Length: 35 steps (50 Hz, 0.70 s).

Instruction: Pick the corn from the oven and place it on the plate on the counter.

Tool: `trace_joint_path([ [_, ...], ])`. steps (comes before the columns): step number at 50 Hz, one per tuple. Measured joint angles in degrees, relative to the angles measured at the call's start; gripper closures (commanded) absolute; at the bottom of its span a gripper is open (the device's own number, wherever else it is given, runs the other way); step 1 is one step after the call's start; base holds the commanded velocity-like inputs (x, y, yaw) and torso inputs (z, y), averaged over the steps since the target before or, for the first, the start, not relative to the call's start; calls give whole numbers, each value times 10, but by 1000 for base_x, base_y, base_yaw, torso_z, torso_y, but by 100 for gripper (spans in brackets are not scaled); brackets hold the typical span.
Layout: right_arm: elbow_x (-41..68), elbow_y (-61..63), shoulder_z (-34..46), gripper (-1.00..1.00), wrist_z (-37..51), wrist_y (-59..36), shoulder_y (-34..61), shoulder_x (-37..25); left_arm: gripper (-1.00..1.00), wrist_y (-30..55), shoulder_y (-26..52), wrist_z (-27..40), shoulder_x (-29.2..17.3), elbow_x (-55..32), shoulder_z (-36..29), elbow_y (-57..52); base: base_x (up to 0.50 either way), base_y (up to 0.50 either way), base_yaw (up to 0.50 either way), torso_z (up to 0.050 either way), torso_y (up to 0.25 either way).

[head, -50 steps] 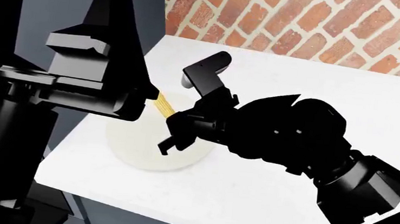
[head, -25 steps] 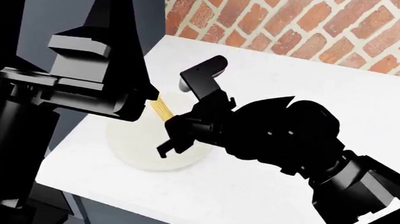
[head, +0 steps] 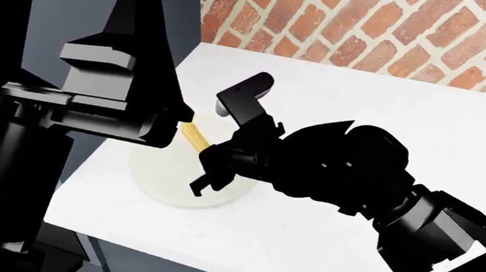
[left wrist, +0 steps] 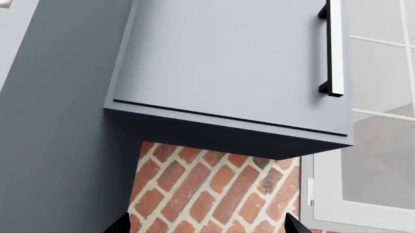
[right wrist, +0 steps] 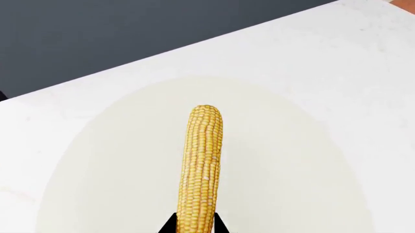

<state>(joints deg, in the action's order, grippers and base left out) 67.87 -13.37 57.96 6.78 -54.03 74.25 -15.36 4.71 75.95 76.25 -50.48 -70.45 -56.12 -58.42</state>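
The corn (right wrist: pixel 202 165) is a yellow cob held at its base between my right gripper's (right wrist: pixel 196 228) black fingertips. It points out over the round cream plate (right wrist: pixel 292 145), which lies on the white counter (right wrist: pixel 311 53). In the head view the cob (head: pixel 192 134) sticks out from my right gripper (head: pixel 209 154) above the plate (head: pixel 156 168), near the counter's (head: pixel 360 107) left end. I cannot tell if the cob touches the plate. My left gripper (left wrist: pixel 207 229) is open and empty, pointing up at a cabinet. The oven is out of view.
My left arm (head: pixel 96 106) stands close to the left of the plate, raised beside the counter's left edge. A red brick wall (head: pixel 367 28) backs the counter. A grey wall cabinet (left wrist: pixel 227 63) with a bar handle (left wrist: pixel 334 48) hangs overhead.
My right gripper with the corn has shifted slightly down and left, closer over the plate. The left arm has barely moved.
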Motion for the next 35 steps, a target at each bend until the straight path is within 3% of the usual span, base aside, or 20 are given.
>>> trace_joint_path([
  [9,3,-1,0,100,2,-1,-1,1,-100,-2,0,0,-1,1,-2,0,0,0,0,1,1],
  [10,4,-1,0,-100,2,-1,-1,1,-100,-2,-1,0,-1,2,-2,0,0,0,0,0,0],
  [35,2,-5,-6,-100,2,-5,7,2,-100,-7,-1,0,-1,5,-7,1,0,0,0,0,0],
])
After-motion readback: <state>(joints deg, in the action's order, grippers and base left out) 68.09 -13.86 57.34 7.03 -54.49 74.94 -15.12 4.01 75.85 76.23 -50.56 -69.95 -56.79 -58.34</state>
